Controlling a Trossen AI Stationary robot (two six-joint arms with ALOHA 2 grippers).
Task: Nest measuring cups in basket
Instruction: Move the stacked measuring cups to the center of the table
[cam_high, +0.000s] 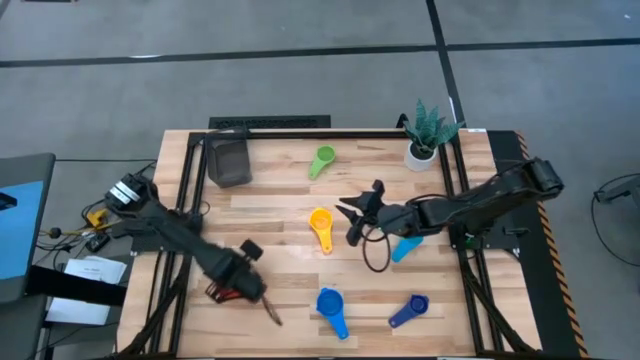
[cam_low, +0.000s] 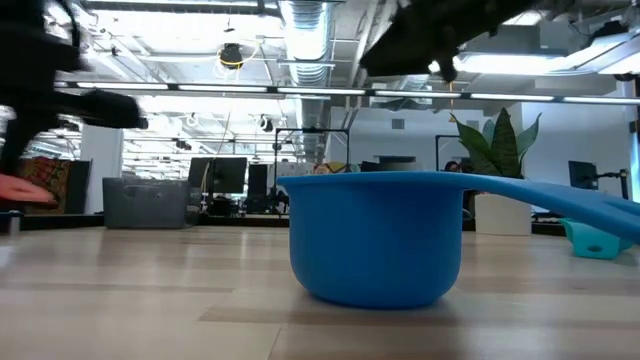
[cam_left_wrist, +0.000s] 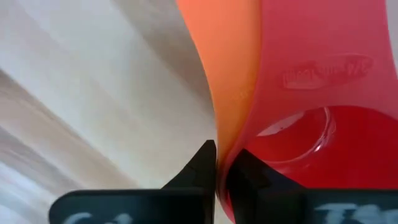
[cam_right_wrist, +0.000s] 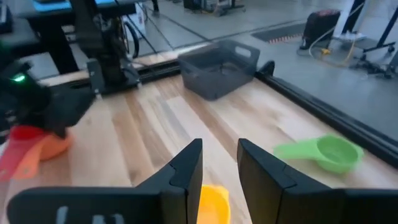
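- The left gripper (cam_high: 243, 283), at the lower left of the high view, has its fingers (cam_left_wrist: 200, 163) pinched almost together on the thin wall of the small red plastic measuring cup (cam_left_wrist: 317, 93), with the orange plastic measuring cup (cam_left_wrist: 227, 68) pressed against it. So narrow a bite on a rim could slip, I judge, and one cup could drop away from the other on the way to the basket.
- The dark grey rectangular plastic basket (cam_high: 228, 160) sits at the upper left of the high view, well apart from that gripper; it looks empty, so the nesting is at its start.
- The right gripper (cam_high: 356, 212), at the centre right, hangs just beside the yellow plastic measuring cup (cam_high: 321, 227) with its fingers (cam_right_wrist: 186, 163) a narrow gap apart and nothing between them.
- A dark looped cable (cam_high: 375, 255) trails below the right arm and could catch on a cup.
- Loose on the wooden bench (cam_high: 270, 220): the green cup (cam_high: 322, 160) at top centre, the light blue cup (cam_high: 405, 247) under the right arm, the blue cup (cam_high: 331, 307) and the dark blue cup (cam_high: 410, 309) along the lower edge.
- The white pot with a green plant (cam_high: 425, 135) stands at the upper right, out of the way.
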